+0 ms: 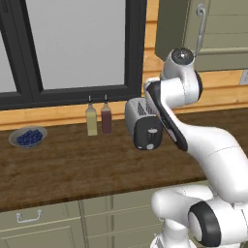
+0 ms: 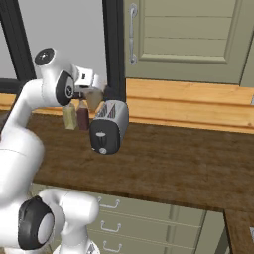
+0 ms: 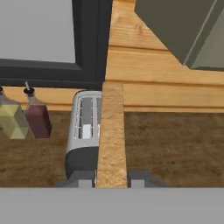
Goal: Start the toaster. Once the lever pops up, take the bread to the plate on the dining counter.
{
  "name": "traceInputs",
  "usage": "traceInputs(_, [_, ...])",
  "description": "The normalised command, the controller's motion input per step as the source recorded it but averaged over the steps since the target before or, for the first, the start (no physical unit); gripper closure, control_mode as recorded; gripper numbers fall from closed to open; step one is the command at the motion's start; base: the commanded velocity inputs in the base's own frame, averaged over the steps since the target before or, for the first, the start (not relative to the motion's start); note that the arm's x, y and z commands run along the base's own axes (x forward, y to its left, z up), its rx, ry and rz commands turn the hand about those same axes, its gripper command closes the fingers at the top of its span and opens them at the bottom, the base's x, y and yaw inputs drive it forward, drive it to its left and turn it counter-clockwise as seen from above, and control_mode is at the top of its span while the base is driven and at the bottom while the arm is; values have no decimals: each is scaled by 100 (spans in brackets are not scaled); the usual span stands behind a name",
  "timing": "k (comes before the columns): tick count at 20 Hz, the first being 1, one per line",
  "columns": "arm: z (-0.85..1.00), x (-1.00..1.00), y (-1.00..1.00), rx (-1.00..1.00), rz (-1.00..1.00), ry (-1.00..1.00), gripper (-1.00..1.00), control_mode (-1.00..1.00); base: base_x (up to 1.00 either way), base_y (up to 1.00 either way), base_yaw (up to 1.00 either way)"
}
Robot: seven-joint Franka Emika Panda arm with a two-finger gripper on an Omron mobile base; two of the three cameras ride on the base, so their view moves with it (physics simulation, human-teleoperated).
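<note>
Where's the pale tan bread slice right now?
The pale tan bread slice is pinched edge-on in the hand, just above the silver-grey toaster, right of the two bottles.

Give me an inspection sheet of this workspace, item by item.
Surface: wooden counter, bare in front.
Job's things: toaster upright by the back wall; bread held edge-on above it, out of the slots.
Clutter: two bottles left of the toaster; bowl of blueberries further left.
Grippers: gripper, jaws shut on the bread.
Cables: nothing seen.
Surroundings: window behind, cabinet above right, drawers below.
</note>
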Motion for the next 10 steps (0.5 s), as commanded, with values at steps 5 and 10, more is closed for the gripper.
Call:
traceInputs(5, [-20, -29, 0, -2, 0, -3, 100, -100, 0, 0, 0])
traceInputs(10, [-7, -10, 0, -1, -3, -2, 100, 100, -16, 2, -8])
